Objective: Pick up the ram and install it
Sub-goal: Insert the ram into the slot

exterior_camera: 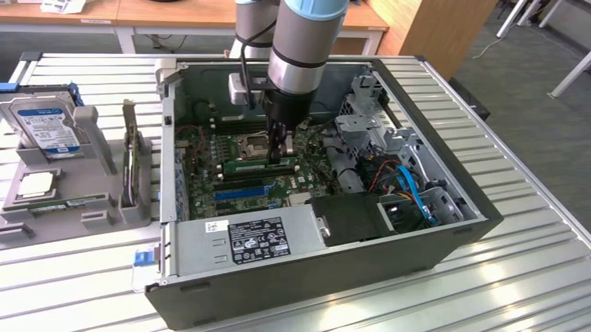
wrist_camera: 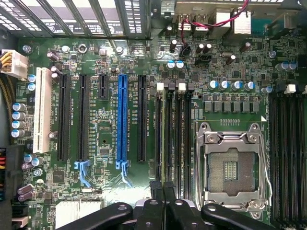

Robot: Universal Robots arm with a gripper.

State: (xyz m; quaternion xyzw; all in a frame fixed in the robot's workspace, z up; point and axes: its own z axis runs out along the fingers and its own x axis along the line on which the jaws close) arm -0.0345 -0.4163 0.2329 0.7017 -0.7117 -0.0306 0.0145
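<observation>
Here, the gripper [exterior_camera: 279, 158], jaws pinched narrow, holds the ram [exterior_camera: 249, 167]; a long, thin green board standing on edge over the black slots [wrist_camera: 178, 143].

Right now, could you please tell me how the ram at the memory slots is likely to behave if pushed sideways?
The ram is a thin green board standing on its long edge, so it would probably tip or flex under a sideways push. Being so slim, it is likely light. As a bare circuit board, it is probably fragile.
</observation>
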